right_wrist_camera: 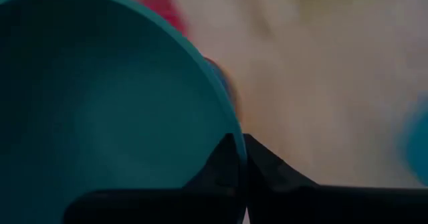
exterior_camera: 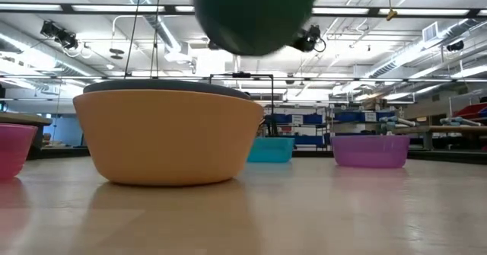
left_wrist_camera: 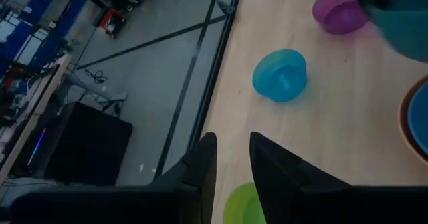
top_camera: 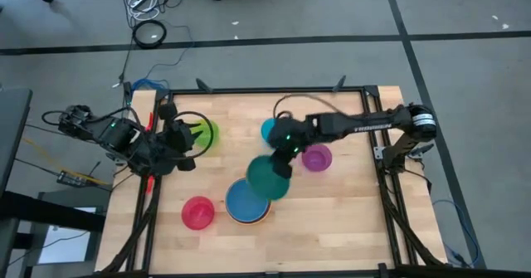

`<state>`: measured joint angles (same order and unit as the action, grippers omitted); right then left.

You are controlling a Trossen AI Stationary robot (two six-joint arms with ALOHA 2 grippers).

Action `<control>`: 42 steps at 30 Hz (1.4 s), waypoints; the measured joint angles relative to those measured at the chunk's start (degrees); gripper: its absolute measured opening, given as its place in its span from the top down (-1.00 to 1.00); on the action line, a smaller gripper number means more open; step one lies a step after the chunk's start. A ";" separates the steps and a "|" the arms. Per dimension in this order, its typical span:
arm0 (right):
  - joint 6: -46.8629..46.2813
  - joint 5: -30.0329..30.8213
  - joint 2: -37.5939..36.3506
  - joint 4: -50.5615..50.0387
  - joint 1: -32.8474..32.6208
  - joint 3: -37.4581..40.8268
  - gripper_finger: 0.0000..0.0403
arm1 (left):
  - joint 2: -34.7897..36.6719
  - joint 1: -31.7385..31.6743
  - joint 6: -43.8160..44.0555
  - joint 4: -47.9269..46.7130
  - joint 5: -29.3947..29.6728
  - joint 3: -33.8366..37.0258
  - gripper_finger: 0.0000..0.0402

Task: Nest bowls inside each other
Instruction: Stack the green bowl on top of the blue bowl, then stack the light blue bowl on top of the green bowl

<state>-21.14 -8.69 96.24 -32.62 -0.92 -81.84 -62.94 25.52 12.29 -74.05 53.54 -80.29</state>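
A teal green bowl (top_camera: 268, 178) hangs in the air with my right gripper (top_camera: 282, 163) shut on it; in the low view the teal green bowl (exterior_camera: 255, 15) floats above and just behind the orange bowl (exterior_camera: 171, 137). The orange bowl (top_camera: 260, 217) stands on its base with a blue bowl (top_camera: 245, 202) inside. Standing loose on the table are a red-pink bowl (top_camera: 197, 212), a cyan bowl (top_camera: 268, 129), a purple bowl (top_camera: 316, 158) and a lime green bowl (top_camera: 204, 134). My left gripper (left_wrist_camera: 233, 174) is open above the lime green bowl's (left_wrist_camera: 239, 207) left side. My right gripper pinches the teal green bowl's rim (right_wrist_camera: 231, 127), one finger inside the bowl and one outside. The fingers slant down from the table's right side. The bowl is lifted clear of the table and tilted, its hollow turned toward the wrist.
Bare wood lies along the near edge and at the table's right half, in front of the purple bowl (exterior_camera: 370, 150). The cyan bowl (left_wrist_camera: 281, 75) stands close under the right arm. Black frame rails run along the table's left and right edges.
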 joint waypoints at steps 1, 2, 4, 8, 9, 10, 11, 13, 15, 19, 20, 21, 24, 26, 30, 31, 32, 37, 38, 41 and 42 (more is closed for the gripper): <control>0.13 -0.73 0.86 2.44 -0.76 0.05 1.00 | -0.03 0.00 0.00 0.19 0.00 0.00 0.51; 0.32 -1.21 1.92 4.38 -1.50 0.09 1.00 | -0.04 0.00 0.00 0.23 0.00 0.00 0.51; 0.21 -1.67 3.69 8.55 -2.61 0.11 1.00 | -0.04 0.00 0.02 0.56 0.00 0.00 0.51; -0.23 -1.83 7.14 12.51 -3.45 0.11 1.00 | -0.04 0.00 0.02 0.80 0.00 0.00 0.51; -0.23 -1.76 7.89 13.23 -3.56 0.11 1.00 | -0.04 0.00 0.02 1.01 0.00 0.00 0.51; -0.34 -1.48 8.54 13.53 -3.61 0.12 1.00 | -0.04 0.00 0.02 0.92 0.00 0.00 0.51; -0.41 -1.33 9.35 13.76 -3.61 0.13 1.00 | -0.04 0.00 0.04 0.96 0.00 0.00 0.51; -0.88 -0.54 10.46 14.68 -3.61 0.13 1.00 | -0.04 0.00 0.09 0.95 0.00 0.00 0.51; -0.88 -0.21 11.60 15.17 -3.61 0.13 1.00 | -0.04 0.00 0.17 1.03 0.04 0.00 0.51; -0.87 0.18 12.54 15.40 -3.61 0.15 0.94 | -0.04 0.00 0.30 1.01 0.02 0.02 0.51; -1.04 0.15 12.54 14.56 -3.61 0.18 0.91 | -0.04 0.00 0.39 1.06 0.02 0.02 0.51; -1.08 0.15 12.54 14.69 -3.63 0.20 0.87 | -0.04 0.00 0.39 1.02 0.02 0.02 0.51; -1.10 0.03 12.49 14.38 -3.77 0.17 0.73 | -0.04 0.00 0.65 1.08 0.02 0.02 0.51; -1.18 -0.01 12.20 12.93 -3.79 0.17 0.62 | -0.04 0.00 0.75 1.25 0.03 0.02 0.51; -1.98 0.15 12.10 11.14 -3.81 0.11 0.43 | -0.04 0.00 1.25 1.28 0.02 0.02 0.51; -1.93 0.19 12.10 11.43 -3.81 0.11 0.40 | -0.04 0.00 1.29 1.28 0.02 0.02 0.51; -1.78 0.29 12.07 11.62 -3.81 0.11 0.38 | -0.04 0.00 1.29 1.26 0.02 0.02 0.51; 0.87 2.89 11.55 12.20 -3.76 0.11 0.36 | -0.04 0.00 1.49 1.24 0.02 0.02 0.51; 1.84 4.67 11.14 11.41 -3.76 0.11 0.37 | -0.04 0.00 1.51 1.24 0.02 0.02 0.51; 5.35 13.19 9.22 8.55 -3.79 0.11 0.39 | -0.04 0.00 1.52 1.06 0.02 0.02 0.51; 6.42 16.70 8.38 7.42 -3.79 0.11 0.39 | -0.04 0.00 1.55 0.96 0.02 0.02 0.51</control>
<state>-14.72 8.01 104.61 -25.20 -4.71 -81.73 -62.98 25.52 13.85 -73.09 53.56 -80.27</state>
